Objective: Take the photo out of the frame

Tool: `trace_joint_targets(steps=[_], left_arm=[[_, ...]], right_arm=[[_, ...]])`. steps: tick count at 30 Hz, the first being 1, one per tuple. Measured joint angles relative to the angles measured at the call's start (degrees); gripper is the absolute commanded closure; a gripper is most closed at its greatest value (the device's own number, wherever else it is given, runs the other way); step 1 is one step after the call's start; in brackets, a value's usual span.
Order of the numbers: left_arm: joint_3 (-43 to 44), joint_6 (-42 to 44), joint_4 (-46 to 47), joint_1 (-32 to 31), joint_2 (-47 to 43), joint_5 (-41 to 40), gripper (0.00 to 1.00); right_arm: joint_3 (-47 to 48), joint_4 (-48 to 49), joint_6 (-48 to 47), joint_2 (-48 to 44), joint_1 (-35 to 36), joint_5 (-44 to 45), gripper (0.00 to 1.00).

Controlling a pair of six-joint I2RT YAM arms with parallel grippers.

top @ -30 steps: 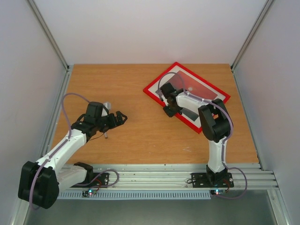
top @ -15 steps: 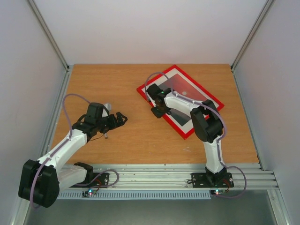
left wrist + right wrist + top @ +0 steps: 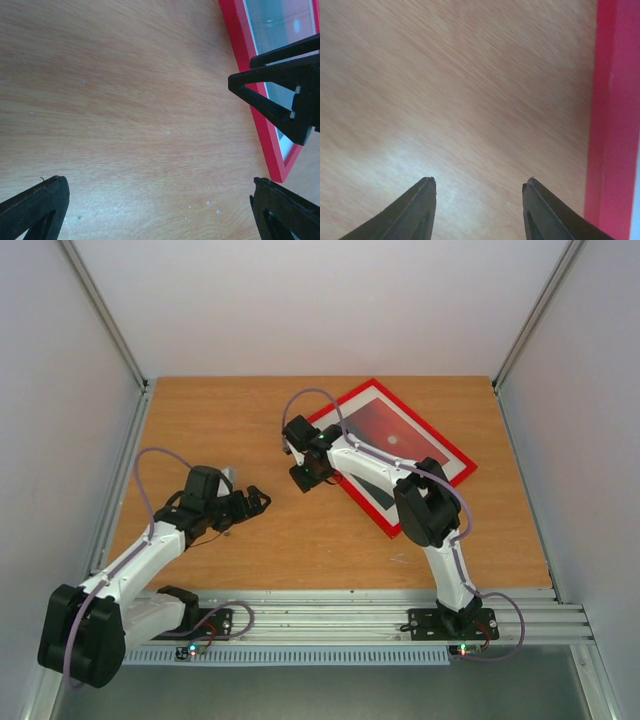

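You see an orange-brown wooden tabletop (image 3: 230, 410) lying flat, pale specks (image 3: 167, 132) scattered over its grain, plain white walls (image 3: 300, 300) left, right and far, silver slotted rail (image 3: 340, 608) along your near edge

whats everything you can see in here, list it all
frame: one, bright red, lying flat and askew on the far right part of the table
photo: one, red sky with a small white sun, inside the frame
table: one, orange-brown wood, filling the middle of the top view
walls: white panels at the far and side edges of the table
rails: silver metal strips along the near edge, carrying the arm bases
arms: two, white and black, left and right
left gripper: one, black, open, over bare wood left of the frame
right gripper: one, black, open, over wood just beside the frame's left edge
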Motion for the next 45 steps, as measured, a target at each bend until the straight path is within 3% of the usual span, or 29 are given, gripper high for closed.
trace_joint_targets(steps=[4,8,19,45], left_arm=[[-0.7,-0.4,0.2,0.0,-0.7,0.2,0.01],[-1.6,-1.0,1.0,-0.2,-0.8,0.9,0.01],[-2.3,-2.2,4.7,-1.8,2.3,2.4,0.01],[-2.3,-4.5,10.2,-4.8,8.7,3.1,0.01]], right_arm=[[-4.7,0.0,0.1,-2.4,-0.9,3.0,0.40],[-15.3,0.0,0.3,-9.8,-3.1,6.1,0.36],[-32.3,0.1,2.0,-21.8,-5.2,10.8,0.33],[-38.0,2.7,6.5,-22.0,-3.7,6.3,0.33]])
